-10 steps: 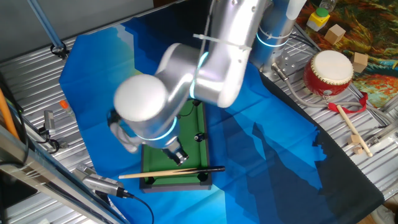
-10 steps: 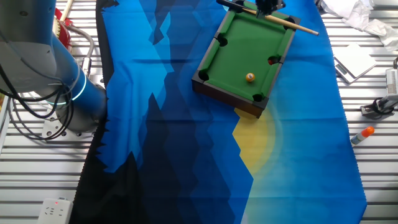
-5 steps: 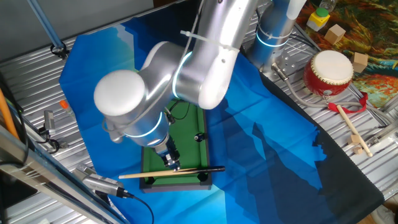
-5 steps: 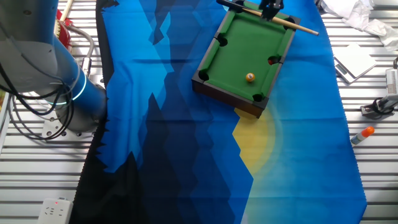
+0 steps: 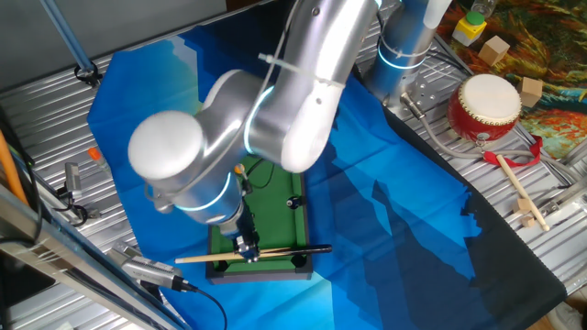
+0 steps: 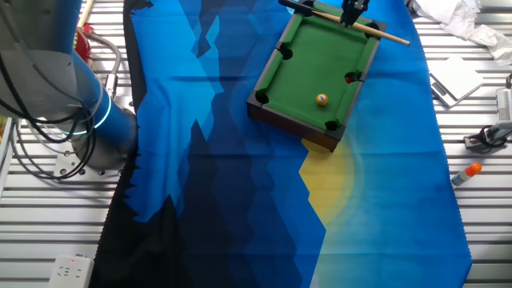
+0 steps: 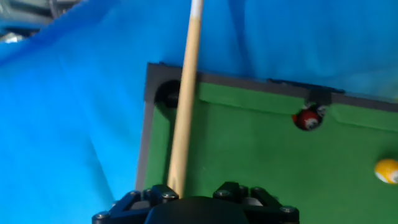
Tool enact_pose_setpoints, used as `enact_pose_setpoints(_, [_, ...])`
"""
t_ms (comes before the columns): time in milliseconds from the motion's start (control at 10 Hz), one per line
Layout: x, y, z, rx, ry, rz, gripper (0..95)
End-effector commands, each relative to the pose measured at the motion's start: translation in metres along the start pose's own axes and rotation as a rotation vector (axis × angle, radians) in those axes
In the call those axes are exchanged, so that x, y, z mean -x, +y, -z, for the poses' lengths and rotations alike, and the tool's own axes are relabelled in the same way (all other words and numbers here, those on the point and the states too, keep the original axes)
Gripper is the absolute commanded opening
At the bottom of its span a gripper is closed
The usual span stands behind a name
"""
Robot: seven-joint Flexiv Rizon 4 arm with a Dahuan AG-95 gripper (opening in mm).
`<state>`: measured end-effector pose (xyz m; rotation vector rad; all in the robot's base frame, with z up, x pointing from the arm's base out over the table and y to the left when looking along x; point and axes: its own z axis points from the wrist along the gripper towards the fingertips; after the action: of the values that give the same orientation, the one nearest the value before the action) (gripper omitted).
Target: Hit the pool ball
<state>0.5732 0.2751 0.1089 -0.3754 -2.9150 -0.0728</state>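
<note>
The pool ball (image 6: pixel 322 99) is a tiny orange ball with a pale spot on the green felt of the toy pool table (image 6: pixel 308 56). It also shows at the right edge of the hand view (image 7: pixel 387 170). A wooden cue (image 6: pixel 376 29) lies across the table's end rail, and it shows in the hand view too (image 7: pixel 185 93). My gripper (image 6: pixel 352 10) is above the cue, far from the ball. In the hand view the gripper (image 7: pixel 198 190) is open, with the cue passing between the fingers close to the left one (image 7: pixel 161 195). My arm hides the ball in the first fixed view.
A tiny red ball (image 7: pixel 306 118) sits at a side pocket (image 6: pixel 350 78). The table (image 5: pixel 292 188) stands on a blue cloth (image 6: pixel 224 160). A red drum (image 5: pixel 484 108) and wooden sticks lie at the right, and tools lie on the metal bench (image 6: pixel 488 138).
My gripper has turned and shifted a little at about the same height, and it still sits over the cue. The balls and cue have not moved.
</note>
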Motion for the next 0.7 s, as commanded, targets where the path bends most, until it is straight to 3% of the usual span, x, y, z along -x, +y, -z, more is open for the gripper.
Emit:
enact_pose_setpoints(100, [0.002, 0.002, -0.003, -0.003, -0.003, 0.007, 38.0])
enact_pose_setpoints(400, [0.008, 0.01, -0.023, -0.026, -0.01, 0.002, 38.0])
enact_pose_setpoints(500, [0.009, 0.01, -0.026, -0.029, -0.008, 0.001, 19.0])
enact_pose_setpoints(600, [0.01, 0.008, -0.028, -0.049, -0.011, -0.003, 19.0])
enact_pose_setpoints(700, [0.009, 0.006, -0.028, -0.073, -0.011, -0.008, 0.0])
